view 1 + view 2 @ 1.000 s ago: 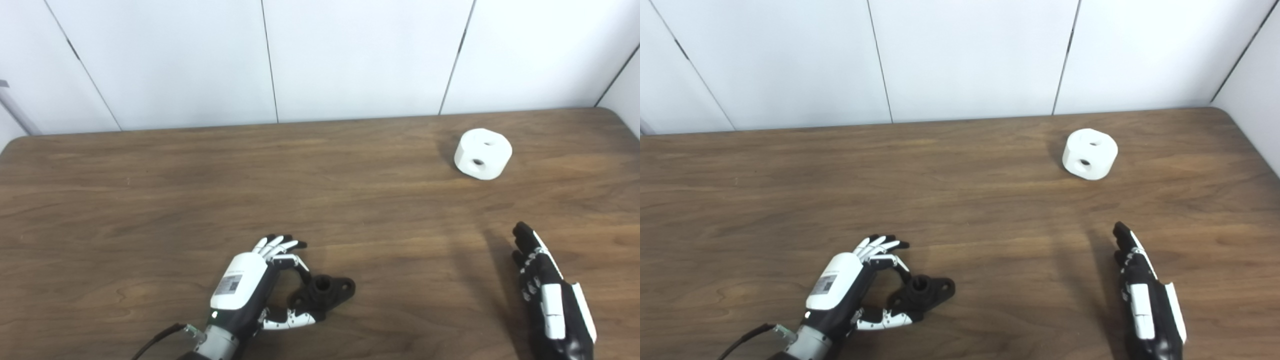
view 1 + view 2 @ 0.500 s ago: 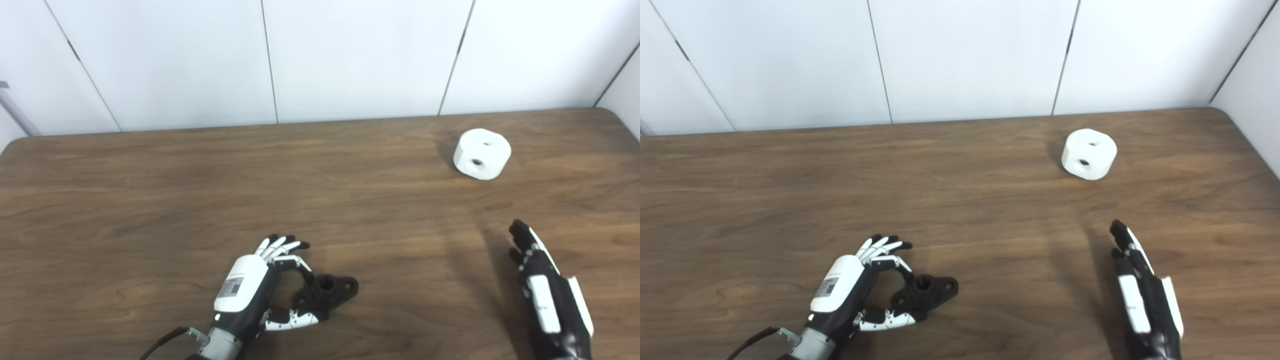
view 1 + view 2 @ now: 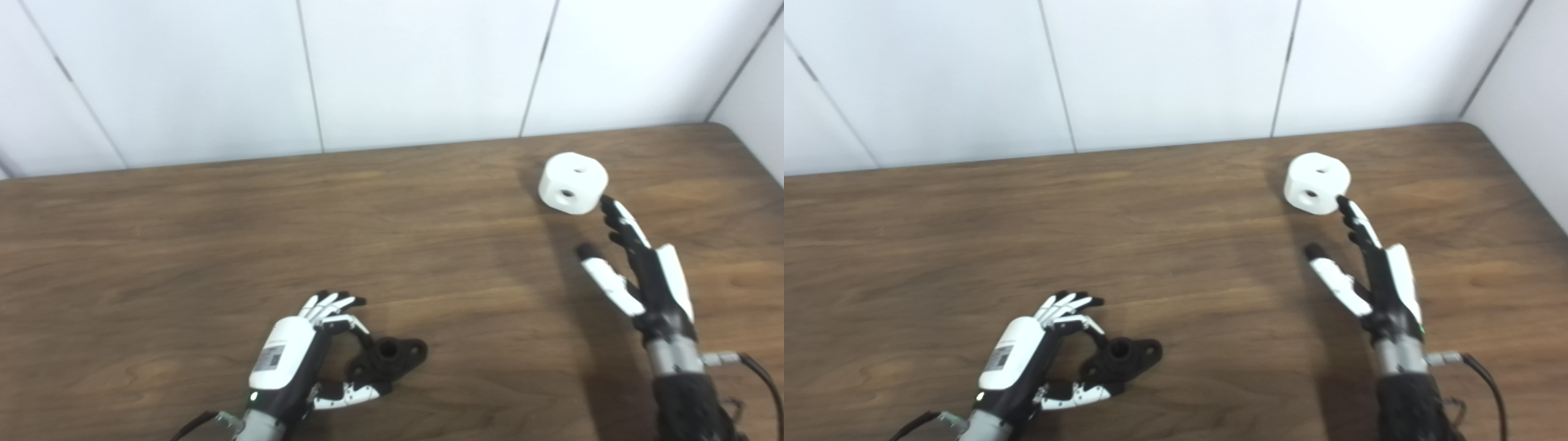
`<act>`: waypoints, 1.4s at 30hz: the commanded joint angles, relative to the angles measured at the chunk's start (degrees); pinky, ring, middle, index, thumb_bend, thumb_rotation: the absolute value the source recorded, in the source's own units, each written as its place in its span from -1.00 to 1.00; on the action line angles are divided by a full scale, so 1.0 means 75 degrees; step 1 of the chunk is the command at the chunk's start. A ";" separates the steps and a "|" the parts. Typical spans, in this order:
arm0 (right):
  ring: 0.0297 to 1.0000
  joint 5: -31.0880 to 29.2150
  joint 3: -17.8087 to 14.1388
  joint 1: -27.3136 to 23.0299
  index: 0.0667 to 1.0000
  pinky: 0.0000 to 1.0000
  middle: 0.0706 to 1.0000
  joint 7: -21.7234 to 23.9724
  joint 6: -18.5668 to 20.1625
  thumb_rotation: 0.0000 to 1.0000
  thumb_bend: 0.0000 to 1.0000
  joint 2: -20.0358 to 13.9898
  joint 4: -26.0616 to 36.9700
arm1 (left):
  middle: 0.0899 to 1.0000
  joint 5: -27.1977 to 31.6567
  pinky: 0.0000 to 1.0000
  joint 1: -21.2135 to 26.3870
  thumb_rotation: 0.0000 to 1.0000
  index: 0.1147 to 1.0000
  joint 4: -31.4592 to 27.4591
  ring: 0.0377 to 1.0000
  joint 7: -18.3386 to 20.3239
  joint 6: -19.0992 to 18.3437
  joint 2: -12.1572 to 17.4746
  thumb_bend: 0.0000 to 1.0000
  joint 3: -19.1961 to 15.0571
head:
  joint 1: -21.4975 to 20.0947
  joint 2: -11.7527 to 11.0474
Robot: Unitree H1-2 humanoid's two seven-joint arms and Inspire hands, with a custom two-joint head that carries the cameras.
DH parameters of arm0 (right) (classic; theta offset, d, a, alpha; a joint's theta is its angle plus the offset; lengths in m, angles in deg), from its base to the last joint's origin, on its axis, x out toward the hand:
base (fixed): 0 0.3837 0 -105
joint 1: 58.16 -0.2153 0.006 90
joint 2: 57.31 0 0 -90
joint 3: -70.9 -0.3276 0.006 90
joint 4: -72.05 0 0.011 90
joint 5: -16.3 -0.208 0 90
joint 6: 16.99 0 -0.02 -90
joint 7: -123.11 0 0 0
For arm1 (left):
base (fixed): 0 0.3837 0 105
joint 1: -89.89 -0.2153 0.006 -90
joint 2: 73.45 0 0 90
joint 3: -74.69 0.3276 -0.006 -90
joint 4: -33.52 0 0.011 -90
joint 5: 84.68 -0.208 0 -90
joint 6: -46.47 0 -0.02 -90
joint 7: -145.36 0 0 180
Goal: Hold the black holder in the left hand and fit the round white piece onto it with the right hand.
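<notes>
White wall panels with dark seams close off the far side, and below them a brown wood-grain table fills the left eye view. Down at about 7 o'clock of the tabletop the left hand rests, fingers and thumb curled loosely around the near end of the black holder. That holder lies flat on the wood with its flange pointing toward 3 o'clock; whether the hand actually pinches it I cannot tell. Up at 2 o'clock sits the round white piece, a short drum with one hole on top and one in its side. The right hand reaches toward it from 5 o'clock, fingers stretched out and thumb splayed wide, holding nothing. Its longest fingertip lies right at the drum's lower right edge; contact is not clear. A cable trails off the right wrist. Bare wood separates the two parts, which are well apart.

From the right eye view, the wall turns a corner at 2 o'clock. The left hand is cupped about the black holder, whose central bore faces upward. The right hand is spread, with its fingertips at the 5 o'clock edge of the round white piece. The hand's shadow falls on the table to its left.
</notes>
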 commanded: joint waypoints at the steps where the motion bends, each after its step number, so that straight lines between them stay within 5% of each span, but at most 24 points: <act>1: 0.91 0.0490 -0.0001 -0.0542 0.88 0.87 0.91 -0.0059 0.0168 0.38 0.15 -0.0260 0.0265 | 0.65 -0.0013 0.89 -0.0184 -0.91 -0.16 0.0419 0.81 -0.0035 0.0099 0.0153 0.04 -0.0017 | -0.0060 -0.0004; 10: 1.00 0.1694 0.0178 -0.1654 0.88 0.92 0.94 -0.0100 0.0773 -0.06 0.30 -0.0604 -0.0263 | 0.64 0.0127 0.89 -0.0186 -0.91 -0.16 0.0429 0.81 0.0081 0.0190 0.0289 0.04 -0.0184 | -0.0575 -0.0084; 25: 1.00 0.2597 0.0740 -0.3286 0.79 0.79 0.94 0.0849 0.1879 -0.12 0.54 -0.1791 -0.1567 | 0.63 0.0158 0.85 -0.0160 -0.91 -0.16 0.0376 0.81 0.0216 0.0318 0.0446 0.04 -0.0312 | -0.0986 -0.0043; 42: 0.94 0.2759 0.1211 -0.4030 0.60 0.67 0.86 0.1731 0.2586 -0.34 0.82 -0.2155 -0.2325 | 0.62 0.0168 0.80 -0.0151 -0.91 -0.16 0.0213 0.79 0.0357 0.0185 0.0414 0.04 -0.0350 | -0.1025 -0.0089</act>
